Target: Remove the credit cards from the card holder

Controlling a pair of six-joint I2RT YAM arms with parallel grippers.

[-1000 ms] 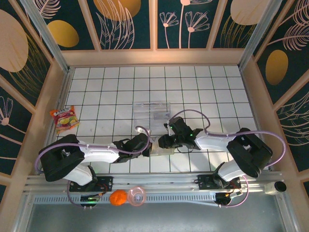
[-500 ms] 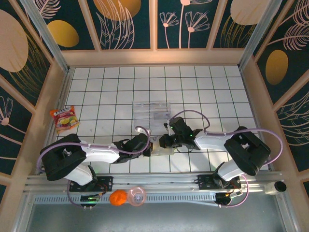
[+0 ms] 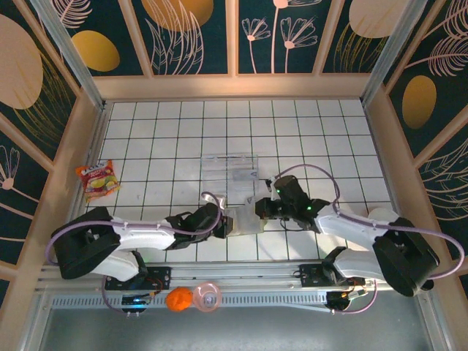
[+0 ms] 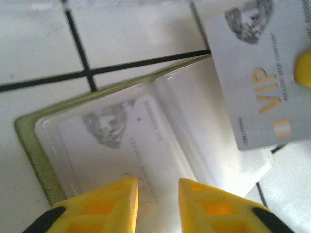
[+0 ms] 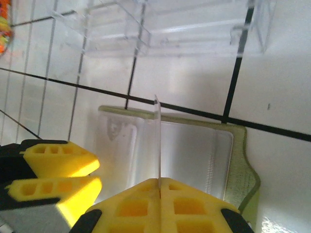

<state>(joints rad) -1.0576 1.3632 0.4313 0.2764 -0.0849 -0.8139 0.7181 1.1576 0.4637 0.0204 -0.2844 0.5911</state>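
Note:
The olive-green card holder lies open on the tiles, its pale pockets facing up. One grey-white credit card sits in its left pocket. My left gripper hovers open over that pocket, with a gap between its yellow fingers. My right gripper is shut on a second credit card, seen edge-on above the holder. This card reads "VIP" and hangs clear of the pockets. From above, the two grippers stand on either side of the holder.
A clear plastic tray stands just beyond the holder. A snack packet lies at the left wall. An orange ball and a pink object rest on the front rail.
My right gripper has closed on the VIP card and drawn it up and to the right, out of the holder. My left gripper has opened from shut.

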